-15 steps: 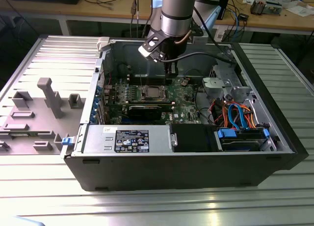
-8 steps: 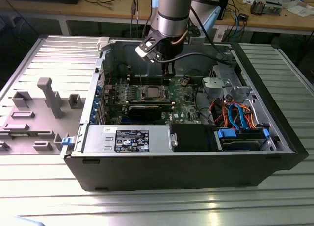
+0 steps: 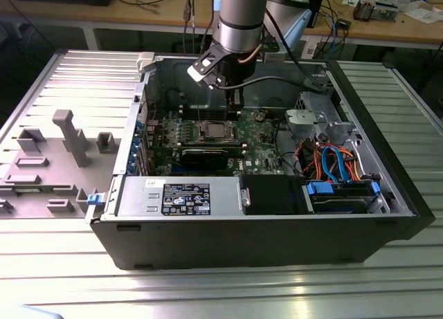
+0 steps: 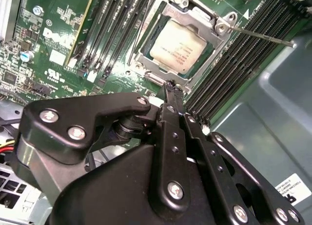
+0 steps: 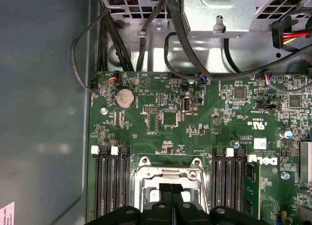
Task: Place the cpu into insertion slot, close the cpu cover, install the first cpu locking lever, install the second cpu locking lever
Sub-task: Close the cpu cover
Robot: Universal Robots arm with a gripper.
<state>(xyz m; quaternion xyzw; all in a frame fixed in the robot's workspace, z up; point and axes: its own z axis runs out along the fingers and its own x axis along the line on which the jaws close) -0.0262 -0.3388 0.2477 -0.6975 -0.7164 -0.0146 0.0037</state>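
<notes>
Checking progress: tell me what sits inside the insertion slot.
A silver-topped cpu lies there, the cpu cover framing it. The cover hides its edges, and the cpu hides whatever lies beneath.

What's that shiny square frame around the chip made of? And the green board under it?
The cpu cover looks like thin bare metal, probably steel: it is silvery, with bright glints on its edges. The green circuit board looks like stiff coated laminate, likely fibreglass: it is smooth and slightly glossy, with tiny parts soldered on.
</notes>
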